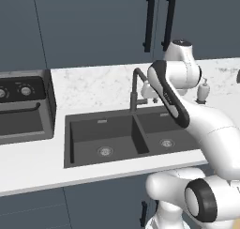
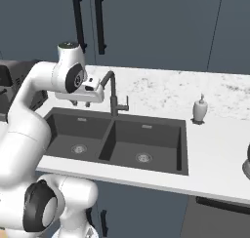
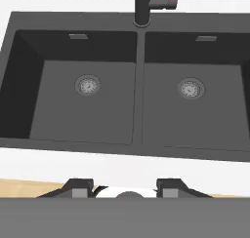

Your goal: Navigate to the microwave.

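The arm is folded high over a dark double sink [image 1: 117, 136] set in a white marble counter [image 1: 93, 82], with the hand pointing down at the basins. In the hand view the gripper [image 3: 125, 186] sits at 6 o'clock, its two dark fingertips [image 3: 78, 186] spread well apart, with nothing between them and touching nothing; below them lie the two basins, each with a round drain [image 3: 88, 85], and the base of the black faucet [image 3: 143, 8] stands at 12 o'clock. In the left base view the faucet rises just behind the divider of the sink, partly hidden by the arm. A small white soap dispenser [image 2: 199, 109] stands on the counter at 3 o'clock from the faucet. A black toaster oven with round knobs [image 1: 23, 108] sits on the counter at 9 o'clock from the sink. Dark blue cabinets with black bar handles [image 2: 100, 22] fill the wall behind. I cannot tell where the microwave is from these views.
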Robot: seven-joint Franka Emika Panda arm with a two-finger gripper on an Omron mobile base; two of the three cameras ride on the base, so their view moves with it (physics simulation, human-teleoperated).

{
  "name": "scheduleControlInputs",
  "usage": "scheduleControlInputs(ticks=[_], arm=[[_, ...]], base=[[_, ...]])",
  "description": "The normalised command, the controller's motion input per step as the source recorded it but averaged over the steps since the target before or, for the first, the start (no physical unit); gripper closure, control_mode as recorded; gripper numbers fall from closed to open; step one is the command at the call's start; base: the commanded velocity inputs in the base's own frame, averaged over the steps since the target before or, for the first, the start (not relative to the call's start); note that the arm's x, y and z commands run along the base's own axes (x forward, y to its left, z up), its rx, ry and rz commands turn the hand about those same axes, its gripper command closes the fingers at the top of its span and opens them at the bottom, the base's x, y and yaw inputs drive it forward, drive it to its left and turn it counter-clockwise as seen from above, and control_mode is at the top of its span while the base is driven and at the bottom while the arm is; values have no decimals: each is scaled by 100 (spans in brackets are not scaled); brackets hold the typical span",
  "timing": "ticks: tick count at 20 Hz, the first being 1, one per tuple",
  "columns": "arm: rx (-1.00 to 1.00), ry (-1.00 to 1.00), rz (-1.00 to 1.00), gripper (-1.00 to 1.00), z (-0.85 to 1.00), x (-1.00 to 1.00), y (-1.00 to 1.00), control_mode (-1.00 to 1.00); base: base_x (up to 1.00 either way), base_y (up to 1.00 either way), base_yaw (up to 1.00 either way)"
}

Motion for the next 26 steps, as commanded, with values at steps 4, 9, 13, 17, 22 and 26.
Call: scheduleControlInputs(ticks=[4,9,13,17,22,26], arm=[[0,0,0,-100,0,-52,0,-100],[-3,-5,0,-100,0,-100,1,-100],[-1,-27,0,-100,0,-100,1,-100],[0,-20,0,-100,0,-50,0,100],[0,0,0,-100,0,0,0,100],[0,0,0,-100,0,0,0,100]], base=[[0,0,0],[0,0,0],[0,0,0],[-40,1,-1],[-45,42,-1],[-19,99,0]])
